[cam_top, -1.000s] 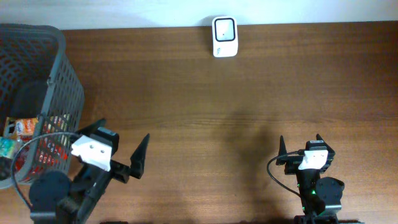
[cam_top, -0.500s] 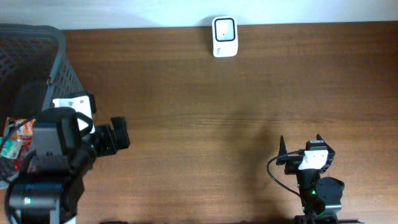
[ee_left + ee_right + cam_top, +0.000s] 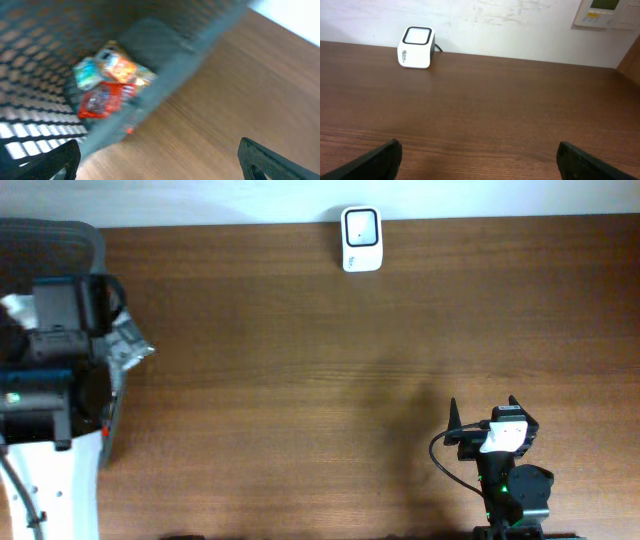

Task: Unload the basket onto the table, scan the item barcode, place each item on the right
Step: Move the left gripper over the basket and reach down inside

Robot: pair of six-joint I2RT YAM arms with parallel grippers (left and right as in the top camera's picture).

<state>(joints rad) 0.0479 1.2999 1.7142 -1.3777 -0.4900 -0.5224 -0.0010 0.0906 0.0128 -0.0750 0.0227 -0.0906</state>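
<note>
Overhead: the left arm (image 3: 50, 350) hangs over the mesh basket (image 3: 70, 227) at the left edge of the table (image 3: 300, 360). The scanner (image 3: 360, 238) stands at the far edge, well apart from the right hand (image 3: 483, 415) near the front.

Left wrist: the left hand (image 3: 157, 162) is spread wide and empty above the basket's rim. Blurred snack packets (image 3: 110, 80) lie inside.

Right wrist: the right hand is wide, empty and faces the scanner.
</note>
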